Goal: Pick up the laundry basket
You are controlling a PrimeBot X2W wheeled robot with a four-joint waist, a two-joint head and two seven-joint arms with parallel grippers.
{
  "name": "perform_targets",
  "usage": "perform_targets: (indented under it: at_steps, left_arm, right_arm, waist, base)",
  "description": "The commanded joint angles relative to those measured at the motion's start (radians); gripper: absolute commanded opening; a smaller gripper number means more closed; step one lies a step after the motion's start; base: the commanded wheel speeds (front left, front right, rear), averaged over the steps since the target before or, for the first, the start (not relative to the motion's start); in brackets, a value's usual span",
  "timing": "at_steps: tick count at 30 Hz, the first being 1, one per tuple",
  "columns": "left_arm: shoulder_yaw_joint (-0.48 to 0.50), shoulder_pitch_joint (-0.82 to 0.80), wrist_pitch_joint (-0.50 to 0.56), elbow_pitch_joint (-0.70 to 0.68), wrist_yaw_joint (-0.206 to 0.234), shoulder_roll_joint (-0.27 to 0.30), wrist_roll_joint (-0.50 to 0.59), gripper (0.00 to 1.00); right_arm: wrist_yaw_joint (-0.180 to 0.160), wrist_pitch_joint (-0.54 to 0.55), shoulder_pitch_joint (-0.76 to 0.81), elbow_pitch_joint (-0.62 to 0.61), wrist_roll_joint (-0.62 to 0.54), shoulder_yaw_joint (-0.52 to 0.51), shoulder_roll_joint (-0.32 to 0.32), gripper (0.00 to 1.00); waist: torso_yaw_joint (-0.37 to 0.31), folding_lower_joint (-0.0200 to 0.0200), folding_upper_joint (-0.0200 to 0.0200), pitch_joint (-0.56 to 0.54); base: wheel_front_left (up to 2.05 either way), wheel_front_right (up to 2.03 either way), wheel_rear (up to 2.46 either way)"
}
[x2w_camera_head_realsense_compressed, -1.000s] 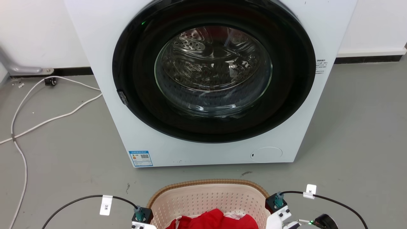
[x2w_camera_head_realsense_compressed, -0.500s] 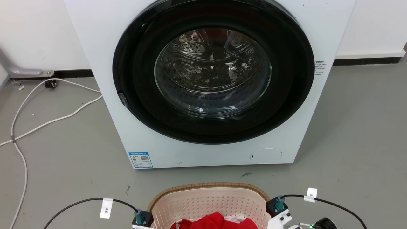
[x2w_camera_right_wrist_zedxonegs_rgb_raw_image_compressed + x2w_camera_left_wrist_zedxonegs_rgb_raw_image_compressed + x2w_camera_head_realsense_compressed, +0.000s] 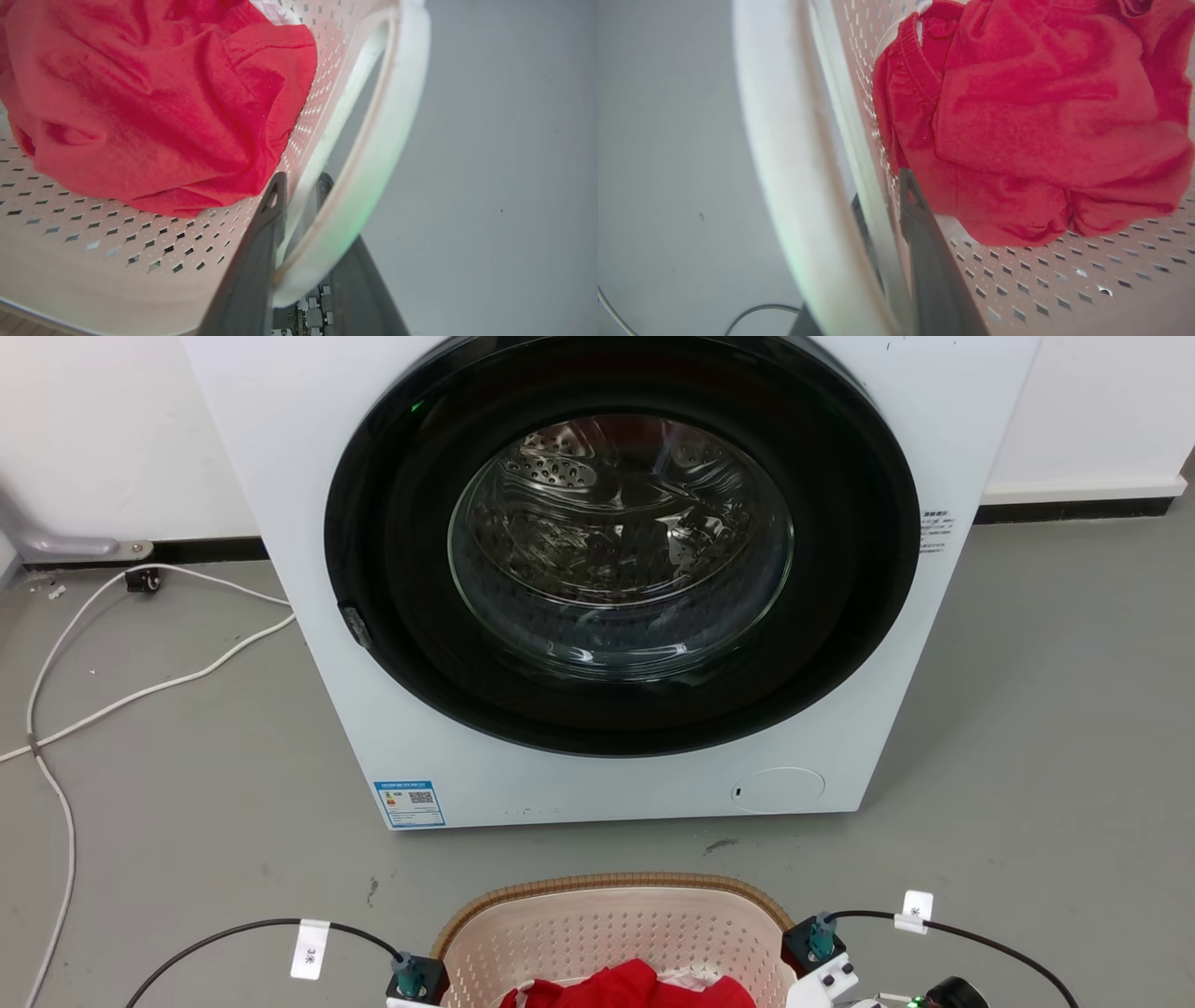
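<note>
laundry basket (image 3: 607,926) | perforated cream plastic, woven-look brown rim (image 3: 611,880) | left gripper (image 3: 881,191), right gripper (image 3: 302,183) both grasping white handles (image 3: 395,135)

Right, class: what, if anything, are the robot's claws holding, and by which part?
The laundry basket: left claw grips its left side at the white handle, right claw likewise.

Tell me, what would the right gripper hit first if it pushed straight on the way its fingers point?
Probably the laundry basket itself: the right gripper straddles its white handle, so that side would stop it, though depth is unclear.
</note>
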Motion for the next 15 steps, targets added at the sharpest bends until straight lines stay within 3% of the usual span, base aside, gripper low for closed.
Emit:
perform_targets:
  at_steps: [1, 15]
  left_arm:
    - [-0.011, -0.018, -0.012, -0.007, -0.011, -0.002, -0.006, 0.0]
    - [-0.054, -0.027, -0.026, 0.002, -0.011, 0.001, -0.05, 0.0]
  right_arm:
    - [0.004, -0.006, -0.008, 0.0, 0.003, 0.01, 0.008, 0.0]
    - [0.004, -0.017, -0.015, 0.008, 0.032, 0.042, 0.009, 0.0]
  waist:
    - [-0.001, 0.0, -0.0001, 0.0]
    - [-0.002, 0.0, -0.0001, 0.004]
  base:
    - [0.0, 0.0, 0.0]
    - [0.0, 0.0, 0.0]
